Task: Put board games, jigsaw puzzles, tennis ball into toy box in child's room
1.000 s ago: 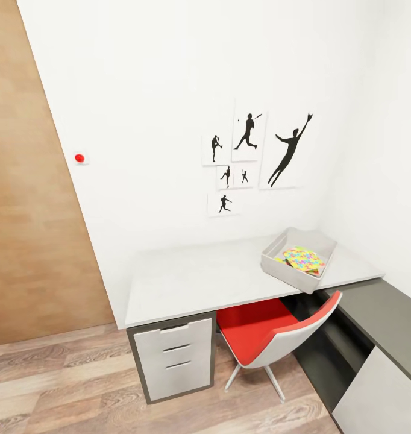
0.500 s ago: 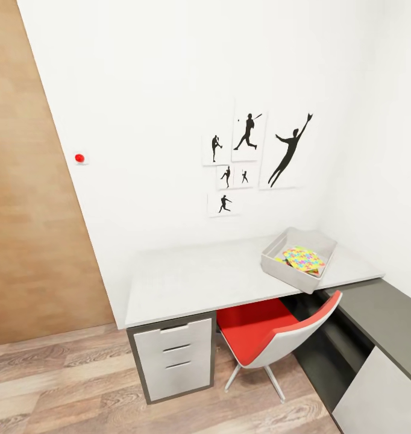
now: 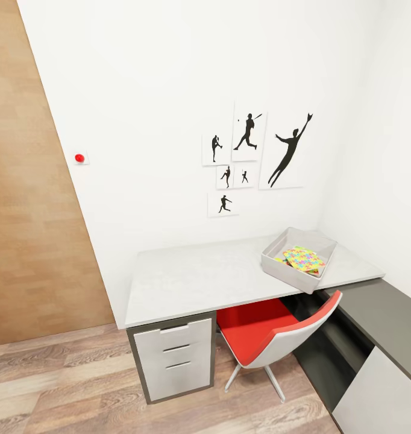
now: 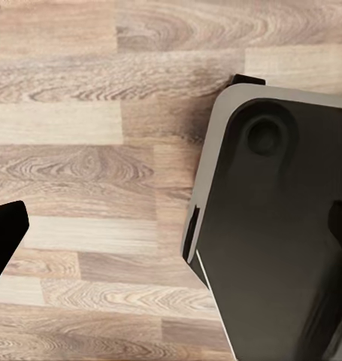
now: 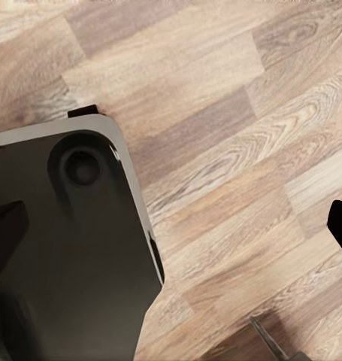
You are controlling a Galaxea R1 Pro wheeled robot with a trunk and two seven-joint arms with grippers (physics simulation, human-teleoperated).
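White walls and wood floor (image 3: 61, 386) are seen as a second ago. Nothing has shifted; stowing is paused. Table (image 3: 193, 280), toy box (image 3: 278, 268) and jigsaw puzzles (image 3: 302, 260) lie far beyond both empty, spread jaws.

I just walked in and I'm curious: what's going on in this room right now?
Nothing is being handled at this moment. The robot looks from a little way off at the table, where the toy box sits near the far right corner with the colourful jigsaw puzzles already lying inside. A red chair is tucked under the desk. Both wrist cameras point down at the wood floor beside the robot's own dark base, with nothing between the fingers.
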